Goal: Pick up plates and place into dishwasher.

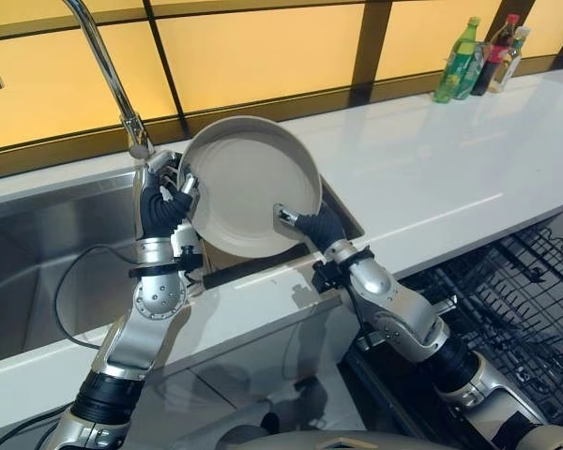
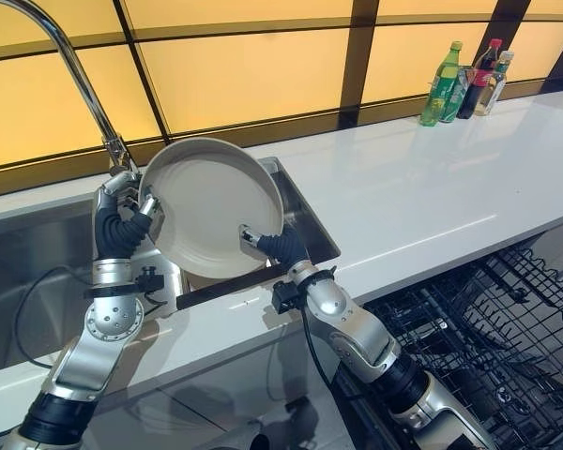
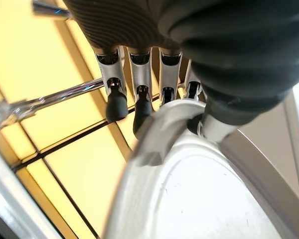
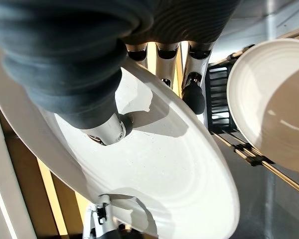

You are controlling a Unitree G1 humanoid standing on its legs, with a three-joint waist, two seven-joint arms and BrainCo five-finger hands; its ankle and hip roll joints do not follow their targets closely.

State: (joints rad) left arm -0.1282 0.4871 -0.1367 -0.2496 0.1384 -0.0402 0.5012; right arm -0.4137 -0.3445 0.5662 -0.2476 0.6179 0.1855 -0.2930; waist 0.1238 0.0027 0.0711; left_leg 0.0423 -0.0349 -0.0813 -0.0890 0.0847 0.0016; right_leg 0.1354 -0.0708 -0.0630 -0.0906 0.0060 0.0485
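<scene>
A large pale plate [image 1: 249, 187] stands tilted on edge above the sink [image 1: 38, 253], held between both hands. My left hand [image 1: 164, 202] grips its left rim, with the fingers [image 3: 117, 99] curled behind the edge and the thumb on the front. My right hand [image 1: 314, 225] pinches the lower right rim, its thumb [image 4: 109, 127] pressed on the plate's face [image 4: 179, 169] and its fingers behind. A second white plate [image 4: 274, 99] sits in a dark rack inside the sink. The open dishwasher's black wire rack [image 1: 516, 309] lies at the lower right, below the counter.
A tall chrome faucet [image 1: 108, 75] arches just left of the plate. The white counter [image 1: 450, 169] stretches to the right, with three bottles [image 1: 474, 56] at its far back corner. Yellow wall panels stand behind the sink.
</scene>
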